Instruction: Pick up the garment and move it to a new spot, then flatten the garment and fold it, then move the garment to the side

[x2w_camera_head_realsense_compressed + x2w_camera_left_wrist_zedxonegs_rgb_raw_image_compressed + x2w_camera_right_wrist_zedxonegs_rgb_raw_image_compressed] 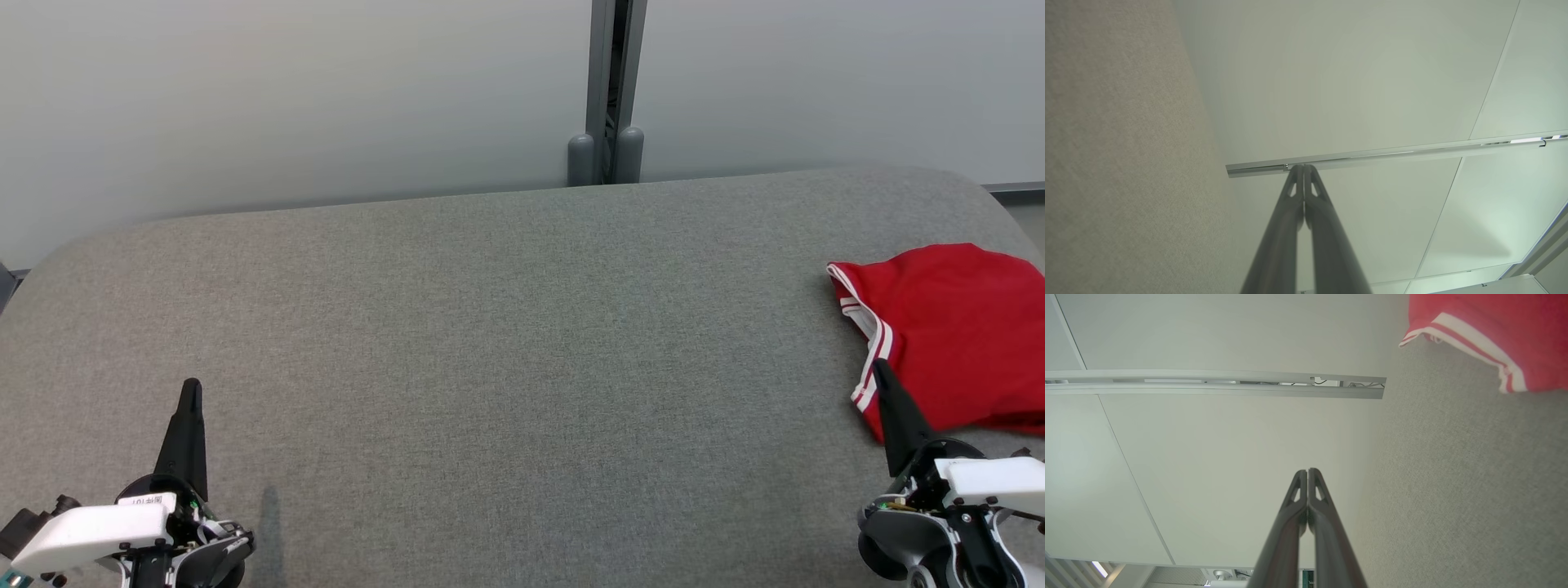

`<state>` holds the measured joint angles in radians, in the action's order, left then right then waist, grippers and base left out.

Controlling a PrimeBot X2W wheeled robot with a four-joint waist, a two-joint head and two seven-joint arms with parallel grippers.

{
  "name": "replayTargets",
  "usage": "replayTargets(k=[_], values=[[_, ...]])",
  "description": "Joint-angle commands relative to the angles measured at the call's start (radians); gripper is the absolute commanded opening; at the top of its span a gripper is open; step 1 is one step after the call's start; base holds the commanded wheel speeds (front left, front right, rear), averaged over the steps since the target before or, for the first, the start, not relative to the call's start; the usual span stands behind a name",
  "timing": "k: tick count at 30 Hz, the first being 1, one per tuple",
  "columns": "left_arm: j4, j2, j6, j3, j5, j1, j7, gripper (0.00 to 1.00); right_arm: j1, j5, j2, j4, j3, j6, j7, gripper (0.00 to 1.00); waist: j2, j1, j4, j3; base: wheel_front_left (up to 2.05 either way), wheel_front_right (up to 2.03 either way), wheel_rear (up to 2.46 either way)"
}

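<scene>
The garment (955,335) is red with white-striped trim, folded and lying flat at the right edge of the grey fabric surface (506,343); its striped hem also shows in the right wrist view's top right corner (1490,330). My right gripper (882,369) is shut and empty, with its tip over the garment's near left hem; whether it touches the cloth is unclear. In its own wrist view the right gripper (1307,470) has its fingers pressed together. My left gripper (192,384) rests shut and empty at the lower left, far from the garment, its tips (1303,165) closed.
A pale wall with a grey vertical post (608,90) stands behind the surface. The surface's rounded far edge (490,196) runs across the back. A metal rail (1392,153) crosses the wall panels in both wrist views.
</scene>
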<state>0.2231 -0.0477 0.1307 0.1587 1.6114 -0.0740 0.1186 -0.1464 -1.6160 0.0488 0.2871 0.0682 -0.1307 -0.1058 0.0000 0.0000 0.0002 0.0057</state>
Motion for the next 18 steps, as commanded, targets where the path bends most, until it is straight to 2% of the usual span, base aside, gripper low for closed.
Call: replayTargets(k=[1,18], values=[[-0.001,-0.002,0.003,0.004,0.0,-0.018,0.002,0.0,-0.008,0.004,0.004,0.001,0.004,0.0,-0.007,0.0,0.0,0.0,0.0,0.0,0.0,0.0,0.0],[-0.001,-0.002,0.003,0.004,-0.001,-0.018,0.002,0.0,-0.008,0.004,0.004,0.001,0.005,0.0,-0.007,0.0,0.0,0.0,0.0,0.0,0.0,0.0,0.0]])
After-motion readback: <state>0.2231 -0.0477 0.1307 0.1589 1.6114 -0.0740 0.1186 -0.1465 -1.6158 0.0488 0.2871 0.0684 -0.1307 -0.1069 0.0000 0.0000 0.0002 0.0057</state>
